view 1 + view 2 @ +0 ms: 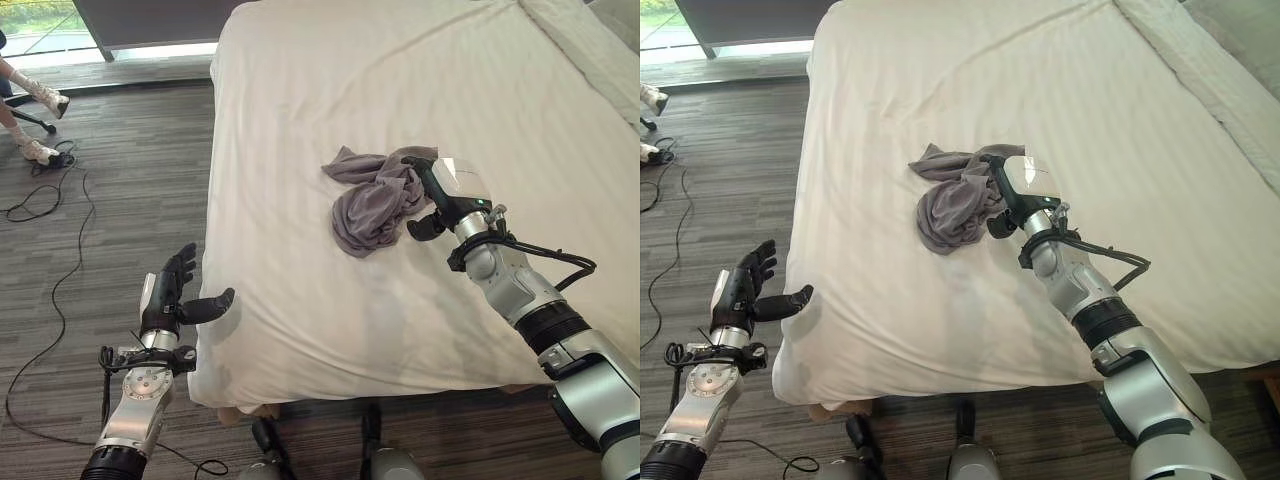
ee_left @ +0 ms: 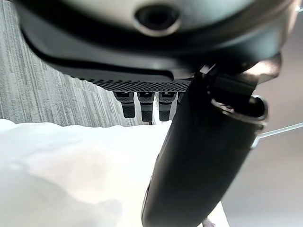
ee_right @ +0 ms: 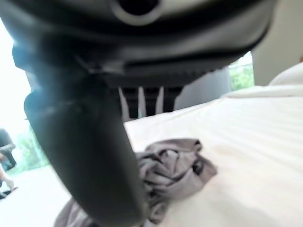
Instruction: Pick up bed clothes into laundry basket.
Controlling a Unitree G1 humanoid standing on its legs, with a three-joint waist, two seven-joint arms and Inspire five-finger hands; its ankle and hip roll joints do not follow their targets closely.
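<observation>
No legible text or labels anywhere.

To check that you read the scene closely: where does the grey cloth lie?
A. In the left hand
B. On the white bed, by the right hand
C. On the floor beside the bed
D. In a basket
B: the grey cloth lies crumpled on the bed, with the right hand at its edge.

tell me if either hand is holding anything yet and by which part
Nothing is held. The right hand is open at the grey garment's right edge; the left hand is open beside the bed.
</observation>
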